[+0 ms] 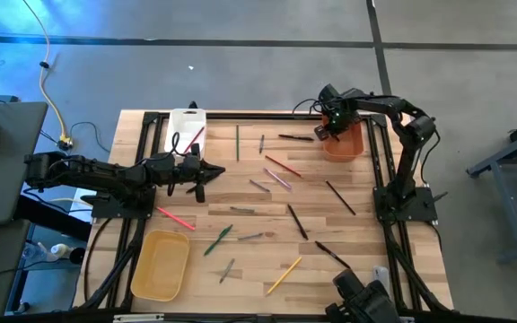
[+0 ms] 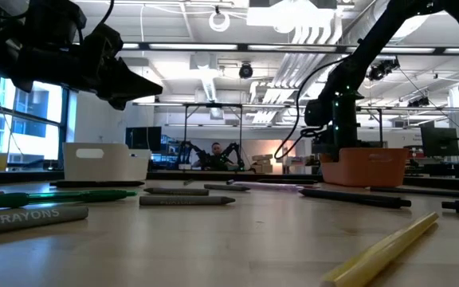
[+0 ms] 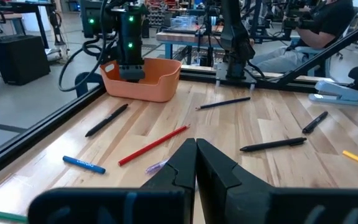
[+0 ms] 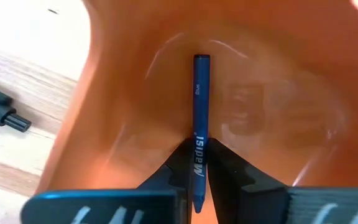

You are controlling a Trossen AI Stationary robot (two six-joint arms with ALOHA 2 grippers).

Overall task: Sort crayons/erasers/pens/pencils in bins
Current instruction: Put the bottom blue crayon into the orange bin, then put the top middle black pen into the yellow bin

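Note:
My right gripper (image 4: 197,163) points down into the orange bin (image 1: 344,144) at the table's far right and is shut on a blue crayon (image 4: 201,106). The low view shows its fingers (image 2: 343,148) dipping behind the bin's wall (image 2: 365,169). My left gripper (image 1: 218,170) hovers shut and level over the table's left middle, holding nothing. Several pens, pencils and crayons lie flat on the wood, among them a red pencil (image 1: 281,164), a green one (image 1: 218,240) and a yellow one (image 1: 284,275). The white bin (image 1: 187,130) stands far left, the yellow bin (image 1: 160,265) near left. My right gripper pinches the blue crayon between its two fingers at the crayon's labelled half (image 4: 199,152), coming from above. The rest of the crayon sticks out past the fingertips toward the orange bin's floor (image 4: 260,112). Whether its free end (image 4: 202,60) touches the floor, I cannot tell.
A black metal frame (image 1: 380,161) edges the tabletop. The white bin holds a red stick (image 1: 191,139). A black pen (image 1: 296,221) and others are scattered across the middle. Beyond the table the left wrist view shows a seated person (image 3: 328,25).

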